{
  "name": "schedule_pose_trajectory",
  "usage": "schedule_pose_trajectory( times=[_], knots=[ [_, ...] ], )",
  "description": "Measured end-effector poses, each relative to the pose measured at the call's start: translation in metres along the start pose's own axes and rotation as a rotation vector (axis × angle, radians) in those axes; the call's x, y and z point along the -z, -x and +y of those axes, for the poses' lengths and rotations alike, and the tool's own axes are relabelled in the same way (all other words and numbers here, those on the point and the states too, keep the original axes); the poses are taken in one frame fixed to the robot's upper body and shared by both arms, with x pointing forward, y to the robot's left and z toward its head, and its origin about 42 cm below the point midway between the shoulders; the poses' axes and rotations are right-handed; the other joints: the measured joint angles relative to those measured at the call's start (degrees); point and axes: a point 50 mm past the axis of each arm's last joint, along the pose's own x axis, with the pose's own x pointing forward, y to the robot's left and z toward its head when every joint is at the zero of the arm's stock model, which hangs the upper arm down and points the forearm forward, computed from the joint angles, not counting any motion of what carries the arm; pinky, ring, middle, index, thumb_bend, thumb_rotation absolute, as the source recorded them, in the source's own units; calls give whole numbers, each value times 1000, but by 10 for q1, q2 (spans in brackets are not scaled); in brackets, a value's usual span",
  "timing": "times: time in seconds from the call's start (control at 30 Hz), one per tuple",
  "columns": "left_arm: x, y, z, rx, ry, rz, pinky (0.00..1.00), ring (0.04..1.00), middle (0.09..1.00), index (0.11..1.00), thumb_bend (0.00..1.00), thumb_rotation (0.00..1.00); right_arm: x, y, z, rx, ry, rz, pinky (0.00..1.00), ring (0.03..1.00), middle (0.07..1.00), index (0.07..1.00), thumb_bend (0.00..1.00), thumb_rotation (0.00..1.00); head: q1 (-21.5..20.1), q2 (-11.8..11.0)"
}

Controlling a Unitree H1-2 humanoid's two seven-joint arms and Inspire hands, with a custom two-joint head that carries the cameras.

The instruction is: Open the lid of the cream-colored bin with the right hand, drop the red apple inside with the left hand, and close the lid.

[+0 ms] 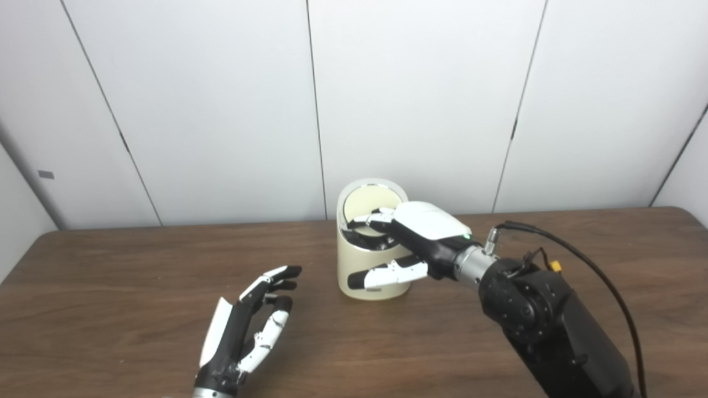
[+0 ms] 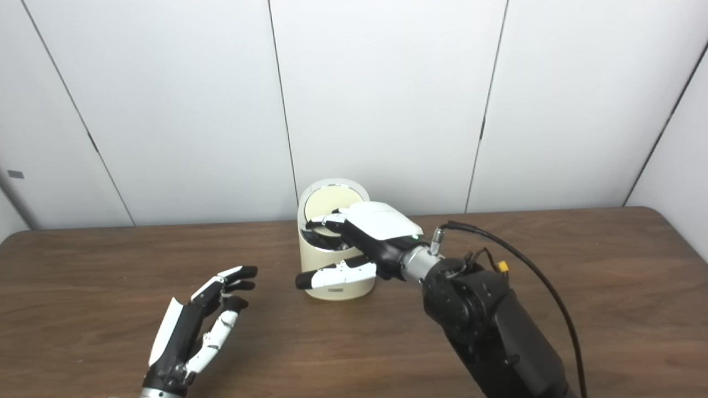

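Biggest thing you've got is the dark brown wood-grain table (image 1: 138,265), running edge to edge with white wall panels (image 1: 210,99) behind it.

Next is your black right arm (image 1: 553,326), coming in from about 5 o'clock with a black cable (image 1: 597,276) looping off the wrist. It's cut off at the bottom edge, so you only see it from the forearm up.

Then the cream-colored cylindrical bin (image 1: 381,287), standing upright at the middle of the table, toward the back edge. Its round cream lid (image 1: 371,200) with the shiny rim is shut, and the rim shows as a dark, reflecting crescent below it.

Your white-and-black right hand (image 1: 412,243) is on the bin from its 3 o'clock side. The fingers (image 1: 376,217) reach over the top rim onto the closed lid, and the thumb (image 1: 387,275) lies across the front wall lower down. Spread wide, but whether it's really gripping the rim or only resting there, you can't tell, since the palm covers that spot.

Your black-and-white left hand (image 1: 249,320) is at about 8 o'clock from the bin, well apart from it, palm turned inward, fingers loosely apart and a bit curled, holding nothing.

The red apple isn't visible anywhere on the table, and the bin's inside is hidden by the closed lid.
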Motion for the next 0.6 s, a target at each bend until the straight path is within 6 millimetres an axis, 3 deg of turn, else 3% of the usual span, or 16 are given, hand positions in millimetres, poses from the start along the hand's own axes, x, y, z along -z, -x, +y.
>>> schedule_pose_trajectory(
  times=[0.43, 0.6],
  knots=[
    [4, 1, -1, 5, 0, 15, 623, 761, 806, 801, 428, 807, 5, -2, 16, 46, -62, -3, 917, 930, 883, 855, 865, 916, -3, -8],
    [4, 1, -1, 5, 0, 15, 613, 750, 798, 796, 423, 790, 5, -7, 24, 48, -88, -12, 916, 946, 893, 868, 860, 945, -4, -5]
  ],
)
